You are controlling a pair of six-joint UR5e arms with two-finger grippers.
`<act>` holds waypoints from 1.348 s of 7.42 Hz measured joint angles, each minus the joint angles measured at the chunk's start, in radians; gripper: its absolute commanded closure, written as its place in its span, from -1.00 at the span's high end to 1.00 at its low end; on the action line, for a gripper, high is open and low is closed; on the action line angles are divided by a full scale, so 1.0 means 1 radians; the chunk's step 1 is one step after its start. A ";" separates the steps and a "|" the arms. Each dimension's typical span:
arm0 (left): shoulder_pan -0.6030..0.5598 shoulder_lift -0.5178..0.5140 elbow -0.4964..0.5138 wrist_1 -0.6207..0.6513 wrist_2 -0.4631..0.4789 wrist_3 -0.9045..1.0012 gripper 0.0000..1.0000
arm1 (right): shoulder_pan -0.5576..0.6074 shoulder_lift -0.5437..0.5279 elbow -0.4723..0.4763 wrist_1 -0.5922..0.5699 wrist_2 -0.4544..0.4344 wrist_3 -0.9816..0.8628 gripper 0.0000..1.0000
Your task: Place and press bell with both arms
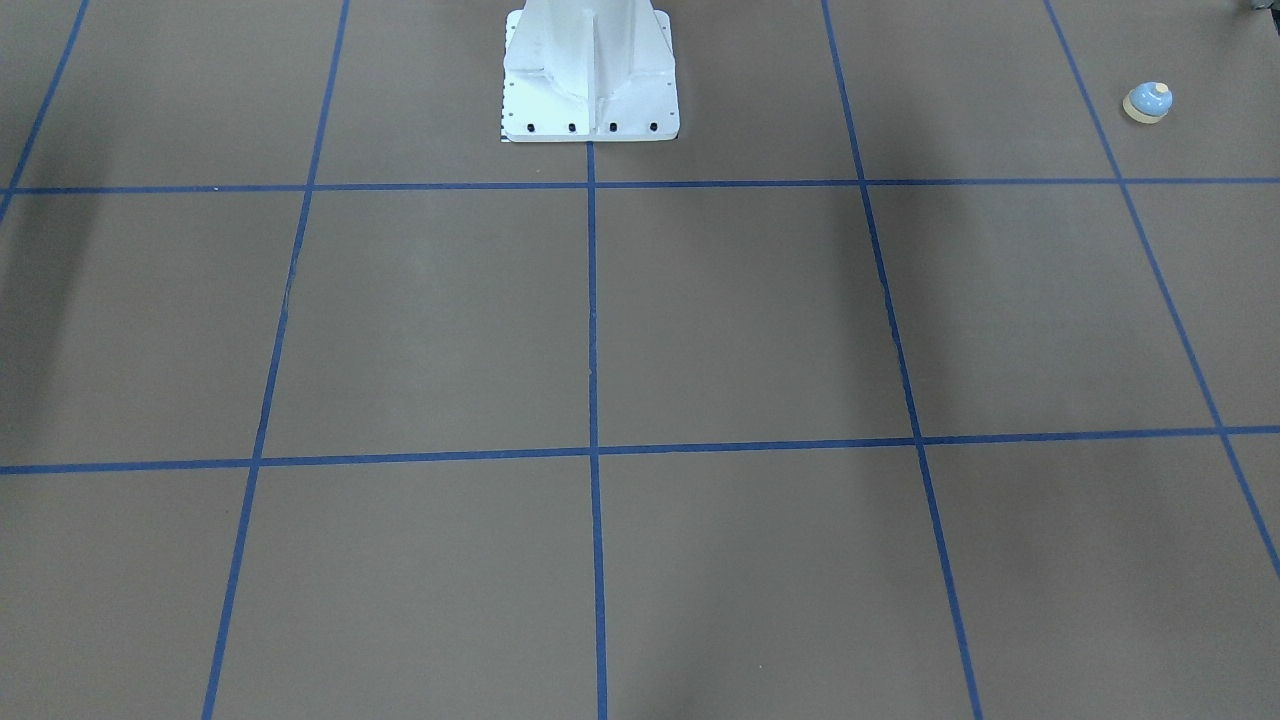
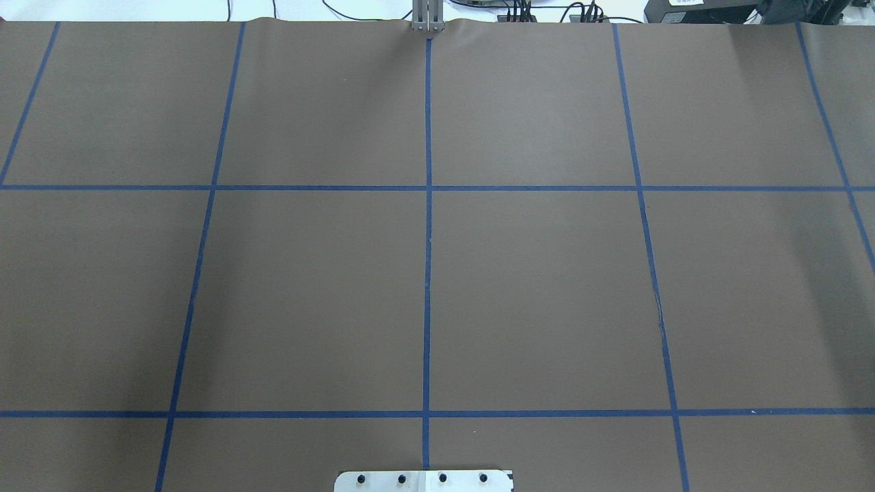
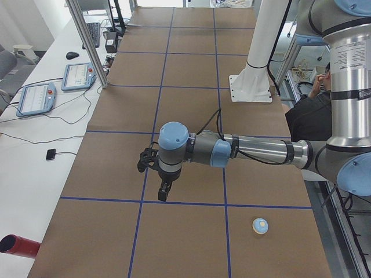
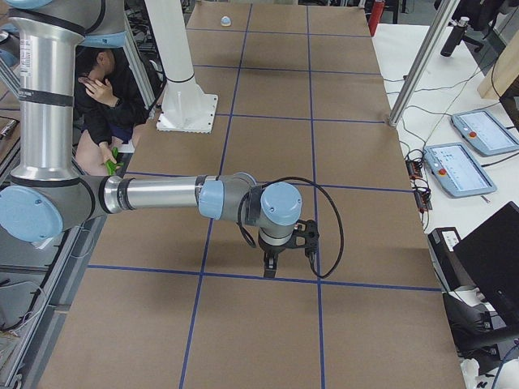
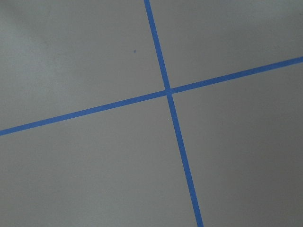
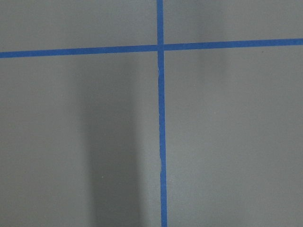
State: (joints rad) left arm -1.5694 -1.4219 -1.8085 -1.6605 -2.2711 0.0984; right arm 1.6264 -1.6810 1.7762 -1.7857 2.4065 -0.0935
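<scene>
The small light-blue bell [image 1: 1148,101] with a cream button stands upright on the brown table near the edge on the robot's left. It also shows in the exterior left view [image 3: 260,225] and far off in the exterior right view [image 4: 225,20]. My left gripper [image 3: 164,194] hangs fingers down above the table, a good way from the bell toward the operators' side. My right gripper [image 4: 270,267] hangs fingers down over a blue line at the table's other end. Both grippers show only in the side views, so I cannot tell whether they are open or shut. Both wrist views show only table and tape lines.
The white bolted pedestal [image 1: 590,90] stands at the robot's side of the table. A seated person [image 3: 313,110] is behind it. Teach pendants [image 3: 37,98] and cables lie on the white side bench. A red cylinder [image 3: 17,246] lies at the bench's near end.
</scene>
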 measured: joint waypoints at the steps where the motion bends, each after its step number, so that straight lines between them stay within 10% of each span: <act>1: 0.000 0.001 -0.004 0.000 0.000 -0.001 1.00 | 0.000 0.001 0.000 0.000 0.001 0.001 0.99; 10: 0.121 -0.034 -0.435 0.415 0.232 -0.193 1.00 | 0.000 0.007 0.004 0.000 0.003 0.001 0.99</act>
State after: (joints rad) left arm -1.4488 -1.4563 -2.2431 -1.2457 -2.0394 -0.0949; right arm 1.6260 -1.6736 1.7807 -1.7855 2.4094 -0.0921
